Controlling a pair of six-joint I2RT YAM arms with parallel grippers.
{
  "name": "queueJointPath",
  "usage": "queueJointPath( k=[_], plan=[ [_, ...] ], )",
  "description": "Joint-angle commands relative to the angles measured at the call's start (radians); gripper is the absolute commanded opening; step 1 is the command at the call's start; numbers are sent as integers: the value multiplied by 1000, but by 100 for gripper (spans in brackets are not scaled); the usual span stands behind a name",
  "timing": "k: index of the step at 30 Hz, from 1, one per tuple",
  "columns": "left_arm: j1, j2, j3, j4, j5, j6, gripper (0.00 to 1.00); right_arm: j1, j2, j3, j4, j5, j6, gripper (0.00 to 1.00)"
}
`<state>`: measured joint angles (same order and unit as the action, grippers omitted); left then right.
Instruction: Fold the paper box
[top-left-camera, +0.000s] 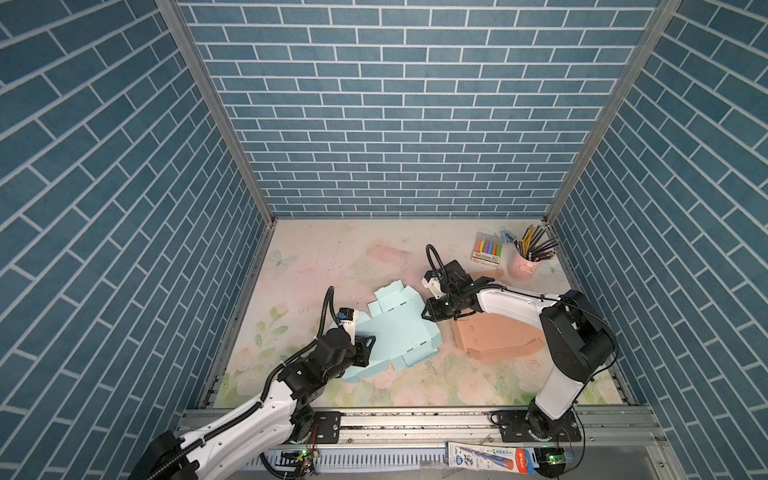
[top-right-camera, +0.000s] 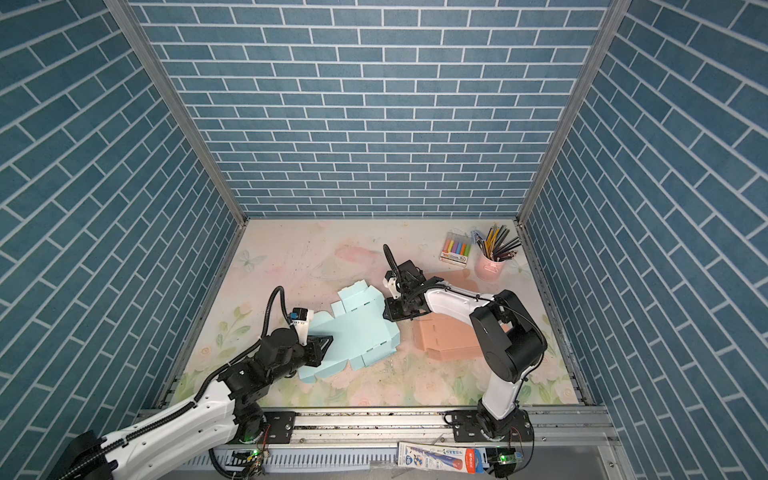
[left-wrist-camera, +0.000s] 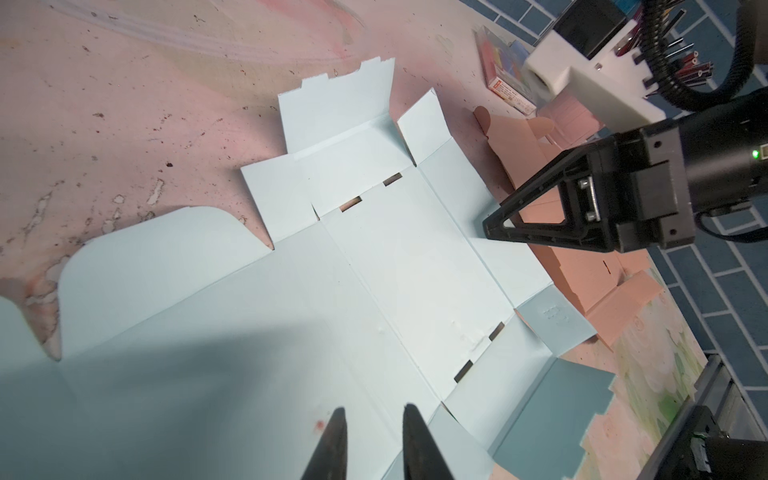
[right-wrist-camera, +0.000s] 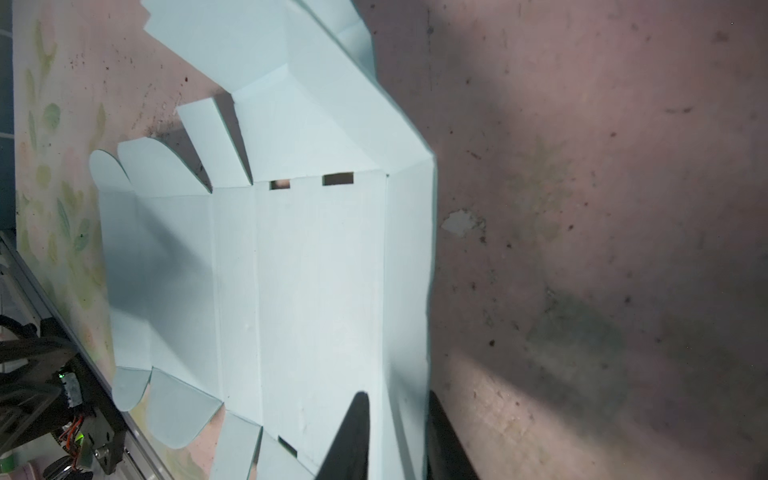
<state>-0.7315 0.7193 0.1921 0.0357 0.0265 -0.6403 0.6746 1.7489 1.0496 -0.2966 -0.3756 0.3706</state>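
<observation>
The paper box (top-left-camera: 399, 328) (top-right-camera: 357, 328) is a light blue die-cut blank lying mostly flat mid-table, with its far flaps slightly raised. My left gripper (top-left-camera: 368, 343) (top-right-camera: 326, 343) hovers low over its near-left panel. In the left wrist view the fingertips (left-wrist-camera: 372, 409) stand a little apart over the paper (left-wrist-camera: 395, 257), with nothing between them. My right gripper (top-left-camera: 428, 313) (top-right-camera: 388, 313) is at the blank's right edge. In the right wrist view its jaws (right-wrist-camera: 397, 392) straddle the upturned side panel (right-wrist-camera: 409, 270), with a gap on either side of the paper.
A salmon-pink box blank (top-left-camera: 494, 336) lies to the right, partly under the right arm. A pink cup of pencils (top-left-camera: 525, 266) and a pack of highlighters (top-left-camera: 488, 249) stand at the back right. Blue brick walls enclose the table on three sides.
</observation>
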Motion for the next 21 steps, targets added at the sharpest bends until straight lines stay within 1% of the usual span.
queueJointPath(
  k=[1,4,8,12,16,19,21],
  plan=[
    [8,-3,30,1,-7,8,26,-6,-9,-24,55,-37,18,29],
    [11,2,28,9,-5,8,25,-13,-31,-63,102,-60,50,28],
    [12,15,31,21,2,9,26,-13,-36,-100,157,-91,82,23],
    [15,17,36,18,4,14,24,-13,-41,-112,175,-90,91,16],
    [37,20,45,9,11,27,16,-13,-68,-100,153,-79,76,8],
    [90,32,62,9,42,49,5,-8,-96,-70,91,-50,41,4],
    [132,50,80,12,73,67,0,-1,-116,-49,46,-26,15,3]
  ],
)
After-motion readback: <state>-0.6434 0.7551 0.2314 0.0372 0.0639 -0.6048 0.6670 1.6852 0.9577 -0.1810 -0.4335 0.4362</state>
